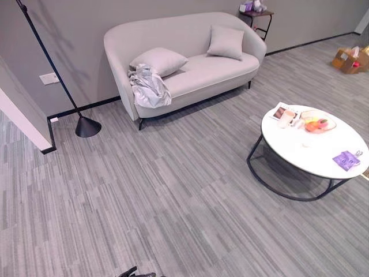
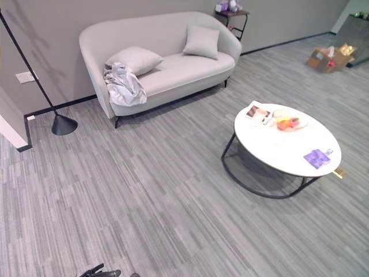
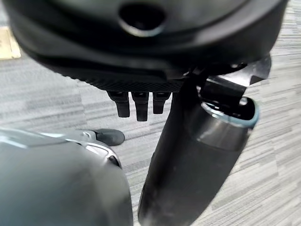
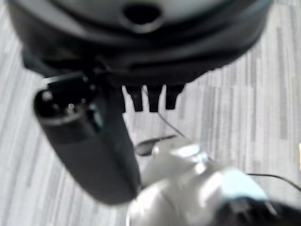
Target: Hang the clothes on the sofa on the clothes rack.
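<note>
Not started: grey garment (image 1: 149, 86) heaped on sofa (image 1: 196, 75), both hands hanging empty with fingers relaxed, rack unseen.

A round white coffee table on a black wire frame is standing on grey striped floor (image 1: 173, 196), carrying a fruit bowl (image 1: 317, 122), a magazine (image 1: 283, 112) and a purple item (image 1: 346, 159). A black floor lamp (image 1: 86, 126) is leaning near the wall. A cardboard box (image 1: 349, 59) is sitting far off.
</note>
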`<state>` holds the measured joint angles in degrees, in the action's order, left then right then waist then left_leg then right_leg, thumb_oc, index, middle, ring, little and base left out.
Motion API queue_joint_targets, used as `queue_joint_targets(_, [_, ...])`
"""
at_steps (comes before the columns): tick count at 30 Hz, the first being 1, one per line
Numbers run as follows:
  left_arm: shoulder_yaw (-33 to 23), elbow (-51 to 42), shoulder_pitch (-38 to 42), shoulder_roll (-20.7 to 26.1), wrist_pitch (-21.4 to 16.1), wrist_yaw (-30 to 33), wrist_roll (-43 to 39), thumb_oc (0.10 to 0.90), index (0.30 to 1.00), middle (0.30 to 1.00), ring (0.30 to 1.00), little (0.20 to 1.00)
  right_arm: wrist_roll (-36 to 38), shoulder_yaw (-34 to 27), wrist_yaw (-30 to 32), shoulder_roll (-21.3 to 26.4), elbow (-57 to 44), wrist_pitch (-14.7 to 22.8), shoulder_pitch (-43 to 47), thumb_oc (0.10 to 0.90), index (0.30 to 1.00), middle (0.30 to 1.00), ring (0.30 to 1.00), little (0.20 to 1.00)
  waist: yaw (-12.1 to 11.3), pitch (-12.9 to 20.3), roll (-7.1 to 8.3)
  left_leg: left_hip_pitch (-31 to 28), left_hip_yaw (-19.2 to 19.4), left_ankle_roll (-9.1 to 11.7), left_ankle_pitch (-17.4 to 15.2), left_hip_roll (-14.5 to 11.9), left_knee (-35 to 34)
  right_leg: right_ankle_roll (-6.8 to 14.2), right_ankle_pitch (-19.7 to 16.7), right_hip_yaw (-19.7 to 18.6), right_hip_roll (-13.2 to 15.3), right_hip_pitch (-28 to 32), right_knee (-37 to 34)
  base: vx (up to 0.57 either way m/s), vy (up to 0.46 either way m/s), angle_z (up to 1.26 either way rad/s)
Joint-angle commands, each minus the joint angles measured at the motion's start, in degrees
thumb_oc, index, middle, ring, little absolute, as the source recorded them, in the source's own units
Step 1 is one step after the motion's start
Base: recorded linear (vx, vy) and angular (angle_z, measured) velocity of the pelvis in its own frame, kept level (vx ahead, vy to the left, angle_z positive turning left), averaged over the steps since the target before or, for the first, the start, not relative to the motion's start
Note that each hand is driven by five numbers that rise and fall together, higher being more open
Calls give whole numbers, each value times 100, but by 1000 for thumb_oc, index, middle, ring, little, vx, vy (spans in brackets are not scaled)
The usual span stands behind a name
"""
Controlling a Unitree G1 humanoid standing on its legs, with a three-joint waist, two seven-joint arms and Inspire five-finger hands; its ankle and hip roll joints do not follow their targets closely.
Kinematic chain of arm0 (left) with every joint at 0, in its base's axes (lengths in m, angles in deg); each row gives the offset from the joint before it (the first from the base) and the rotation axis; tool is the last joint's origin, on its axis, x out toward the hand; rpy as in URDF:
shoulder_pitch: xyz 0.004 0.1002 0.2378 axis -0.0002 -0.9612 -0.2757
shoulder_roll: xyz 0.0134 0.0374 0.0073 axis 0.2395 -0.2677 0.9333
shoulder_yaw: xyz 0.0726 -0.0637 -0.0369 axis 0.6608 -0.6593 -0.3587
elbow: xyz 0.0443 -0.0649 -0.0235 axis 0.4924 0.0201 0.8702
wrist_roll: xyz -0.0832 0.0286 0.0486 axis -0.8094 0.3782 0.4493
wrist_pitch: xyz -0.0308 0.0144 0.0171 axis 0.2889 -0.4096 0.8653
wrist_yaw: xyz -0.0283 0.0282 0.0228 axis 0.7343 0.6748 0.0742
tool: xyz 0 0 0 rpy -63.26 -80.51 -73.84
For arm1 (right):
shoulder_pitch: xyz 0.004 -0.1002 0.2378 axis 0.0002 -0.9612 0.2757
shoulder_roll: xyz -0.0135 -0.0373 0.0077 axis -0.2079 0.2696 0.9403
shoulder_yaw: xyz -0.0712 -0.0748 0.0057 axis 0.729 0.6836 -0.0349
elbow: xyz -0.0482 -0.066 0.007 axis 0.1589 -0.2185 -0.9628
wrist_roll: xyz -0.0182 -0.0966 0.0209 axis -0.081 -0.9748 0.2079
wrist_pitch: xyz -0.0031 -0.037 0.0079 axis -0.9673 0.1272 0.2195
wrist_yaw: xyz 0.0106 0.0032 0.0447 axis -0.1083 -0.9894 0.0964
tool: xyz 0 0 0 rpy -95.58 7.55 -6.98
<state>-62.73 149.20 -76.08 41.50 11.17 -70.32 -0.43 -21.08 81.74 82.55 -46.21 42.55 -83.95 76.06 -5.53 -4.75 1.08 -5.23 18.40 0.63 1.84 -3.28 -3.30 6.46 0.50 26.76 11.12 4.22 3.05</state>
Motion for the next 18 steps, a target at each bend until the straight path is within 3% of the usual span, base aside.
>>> queue_joint_targets(1, [-152,362,43,-216,-133,-53,1,800,900,900,900,900,109,75,-148,-339,225,-46,488,800,900,900,900,900,-254,313,-79,449,-528,167,41,91,-170,99,-179,-121,-145,-11,-452,7,-52,-12])
queue_joint_targets(4, [-245,427,8,-223,-137,-66,-10,800,900,900,900,900,149,205,-221,-373,37,-32,492,800,900,900,900,900,-261,356,-69,408,-508,200,36,43,-170,106,-297,-204,-182,81,-676,8,-92,-26])
queue_joint_targets(12, [-200,444,-83,-249,-106,-159,79,800,900,900,900,900,-433,665,-350,-395,-122,1,357,800,900,900,900,900,-272,477,-57,328,-569,297,112,-43,-170,35,-177,-125,-291,272,-805,13,-71,4])
queue_joint_targets(18, [-147,525,-134,-305,-87,-199,190,800,900,900,900,900,-1298,1127,-480,-435,-148,40,187,800,900,900,900,900,-221,472,-88,330,-624,297,112,-29,-170,13,-123,-96,-290,296,-805,4,-16,9])
